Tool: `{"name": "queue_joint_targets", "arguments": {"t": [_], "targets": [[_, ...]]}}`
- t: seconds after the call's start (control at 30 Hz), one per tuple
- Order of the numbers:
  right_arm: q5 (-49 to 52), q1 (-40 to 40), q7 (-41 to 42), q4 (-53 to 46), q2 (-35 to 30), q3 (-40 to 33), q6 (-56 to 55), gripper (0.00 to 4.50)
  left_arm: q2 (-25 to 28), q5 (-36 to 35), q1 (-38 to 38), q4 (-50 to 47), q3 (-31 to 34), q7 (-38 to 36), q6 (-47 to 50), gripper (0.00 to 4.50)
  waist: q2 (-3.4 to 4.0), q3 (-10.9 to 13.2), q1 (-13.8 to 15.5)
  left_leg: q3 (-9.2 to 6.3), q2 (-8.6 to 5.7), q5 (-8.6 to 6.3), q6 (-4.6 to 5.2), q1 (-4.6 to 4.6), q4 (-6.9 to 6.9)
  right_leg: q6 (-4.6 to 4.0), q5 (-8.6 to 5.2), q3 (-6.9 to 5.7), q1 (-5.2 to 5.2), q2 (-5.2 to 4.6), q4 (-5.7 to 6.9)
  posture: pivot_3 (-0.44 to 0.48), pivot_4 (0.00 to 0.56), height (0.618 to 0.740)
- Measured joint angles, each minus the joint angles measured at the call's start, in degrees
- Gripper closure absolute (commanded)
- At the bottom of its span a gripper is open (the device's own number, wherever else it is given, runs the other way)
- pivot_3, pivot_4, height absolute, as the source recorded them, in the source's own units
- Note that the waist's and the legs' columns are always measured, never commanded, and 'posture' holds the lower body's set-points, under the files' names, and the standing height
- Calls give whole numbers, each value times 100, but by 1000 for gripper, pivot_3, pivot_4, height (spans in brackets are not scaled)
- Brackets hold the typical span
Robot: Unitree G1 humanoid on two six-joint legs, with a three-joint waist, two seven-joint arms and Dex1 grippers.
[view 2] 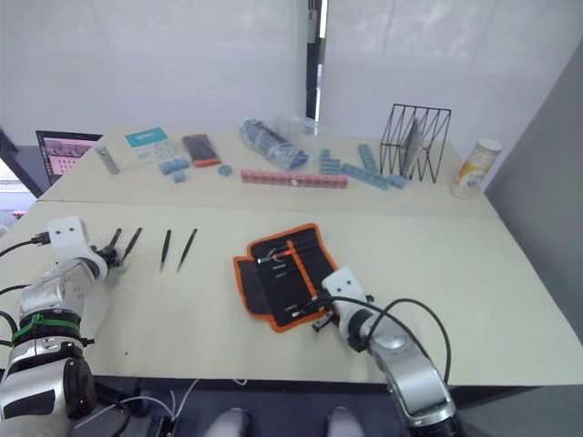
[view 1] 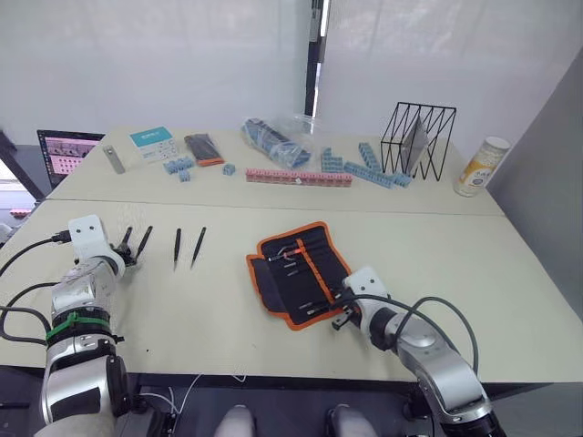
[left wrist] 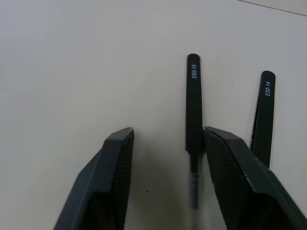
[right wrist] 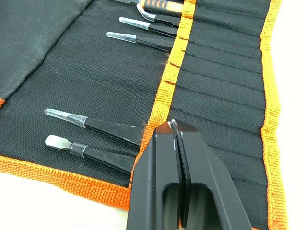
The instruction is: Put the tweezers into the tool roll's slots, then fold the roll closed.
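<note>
Currently four loose tweezers (view 1: pixel 176 247) lie in a row on the pale table (view 1: pixel 219 319), well to your robot's left of the tool roll (view 1: pixel 301 271), which lies open and flat near the table's front edge. They look thin, stiff, light and smooth, so judge them likely to slip or skate; take one across its wider black shank, not at the fine tip. Your left gripper (left wrist: pixel 165 143) is open over the leftmost pair, with one tweezer (left wrist: pixel 193 103) between its fingers, close against one pad (left wrist: pixel 225 163), and a second tweezer (left wrist: pixel 261 115) just outside that pad. Several tools already sit in the slots (right wrist: pixel 216 86) along the orange inner stripe (right wrist: pixel 168 86), their clear-capped tips lying on the black fabric. Your right gripper (right wrist: pixel 177 139) is closed and empty, resting over the roll's near end beside the stripe. Behind, on a second table, you have blue blocks (view 1: pixel 373 170), a wire rack (view 1: pixel 417 138) and a canister (view 1: pixel 482 167).
</note>
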Motion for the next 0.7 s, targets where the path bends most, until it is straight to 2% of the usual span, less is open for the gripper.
{"name": "queue_joint_targets", "arguments": {"t": [0.1,0.37,0.47,0.57,0.7], "targets": [[-43,8,-5,1,-1,-6,7,4500,-24,22,-166,373,-1,-81,-313,4469,2,1,35,0,0,-1,-1,13,0,0,-1,-2,11,-2,-3,0,150,737],[-46,32,-20,-29,3,-6,7,4500,-32,15,-216,629,9,-185,-745,4469,4,3,36,0,0,-2,-4,13,-2,0,-1,-5,14,-6,-6,0,150,737],[-43,30,-18,-55,5,-2,7,4500,-25,31,-144,522,-39,-232,-1053,4469,-22,13,16,0,0,-1,-3,-13,-4,0,-1,-6,-11,-6,-4,0,150,737],[-35,37,18,-116,7,22,7,4500,40,48,37,-157,-114,-396,-1148,4469,-60,27,-31,0,1,12,-17,-58,-8,14,14,-4,-58,-3,6,0,150,737],[-31,78,56,-159,-1,27,7,4500,279,-66,280,-1824,-363,-964,-681,4469,-79,37,-49,0,1,19,-26,-55,-17,40,39,-2,-56,-3,1,0,150,737]]}}
